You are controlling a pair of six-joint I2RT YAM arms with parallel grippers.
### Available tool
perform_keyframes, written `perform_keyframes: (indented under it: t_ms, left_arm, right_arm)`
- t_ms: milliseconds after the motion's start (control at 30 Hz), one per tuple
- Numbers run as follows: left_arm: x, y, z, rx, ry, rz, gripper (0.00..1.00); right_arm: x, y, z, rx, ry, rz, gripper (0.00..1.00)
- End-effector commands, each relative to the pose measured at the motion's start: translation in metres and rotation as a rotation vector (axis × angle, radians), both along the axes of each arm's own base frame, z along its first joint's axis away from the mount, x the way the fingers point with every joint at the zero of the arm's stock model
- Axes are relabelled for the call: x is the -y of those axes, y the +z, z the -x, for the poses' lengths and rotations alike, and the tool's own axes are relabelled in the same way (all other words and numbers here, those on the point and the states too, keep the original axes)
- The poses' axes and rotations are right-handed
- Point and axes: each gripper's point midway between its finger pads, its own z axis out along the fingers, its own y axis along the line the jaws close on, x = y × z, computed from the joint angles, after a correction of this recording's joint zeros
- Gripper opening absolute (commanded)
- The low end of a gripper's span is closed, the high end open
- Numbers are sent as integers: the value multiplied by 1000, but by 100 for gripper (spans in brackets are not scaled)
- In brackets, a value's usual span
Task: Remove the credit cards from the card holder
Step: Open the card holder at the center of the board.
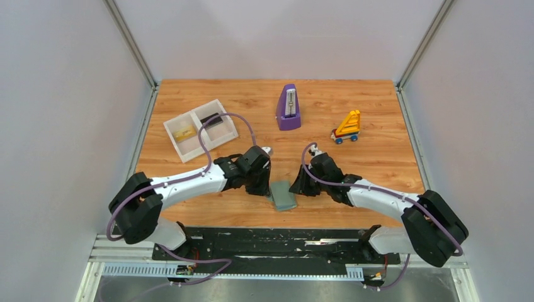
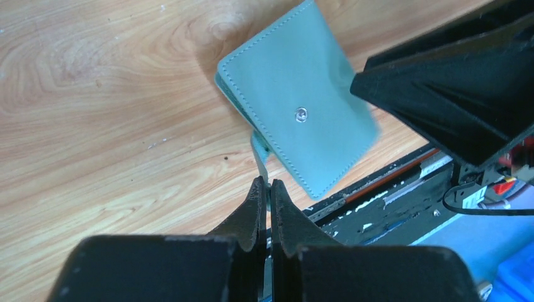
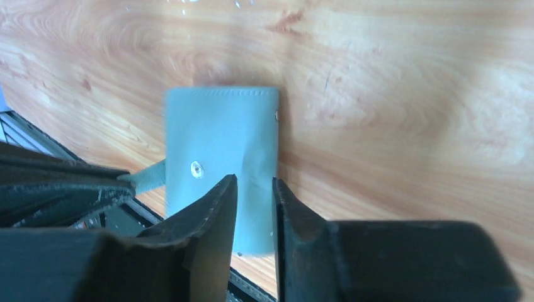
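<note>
Now, your tray (image 1: 176,143): gold card (image 1: 184,133), dark card (image 1: 214,119), separate compartments.
Holder (image 1: 284,196): shut.
Left gripper (image 2: 267,189): clamps strap (image 2: 260,154).
Right gripper (image 3: 254,182): slightly apart.
Behind: metronome (image 1: 288,108), toy (image 1: 347,128).

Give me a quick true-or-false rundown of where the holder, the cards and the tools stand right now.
1. The card holder is closed. True.
2. The left tool is shut on the holder's strap tab. True.
3. Both credit cards are inside the holder. False: the yellow card and the dark card lie in the white tray, one per compartment.
4. The purple metronome sits between the left tool and the right tool. False: the holder lies between them, and the metronome stands farther back on the table.
</note>
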Motion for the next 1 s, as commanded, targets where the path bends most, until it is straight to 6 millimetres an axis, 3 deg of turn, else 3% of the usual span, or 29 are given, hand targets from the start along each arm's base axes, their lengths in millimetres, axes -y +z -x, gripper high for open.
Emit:
perform_keyframes:
  t_ms: [0,233,633,967]
  left_arm:
    - [8,21,-1,36,-5,130,0]
    - [9,32,1,69,-17,192,0]
    - [17,46,3,82,-36,265,0]
    - [15,46,4,71,-30,253,0]
  right_arm:
    - [-6,13,-11,24,57,29,36]
    - [-17,31,7,-28,111,-36,64]
    - [-48,36,26,-53,160,-16,69]
    - [-47,17,24,-76,144,41,68]
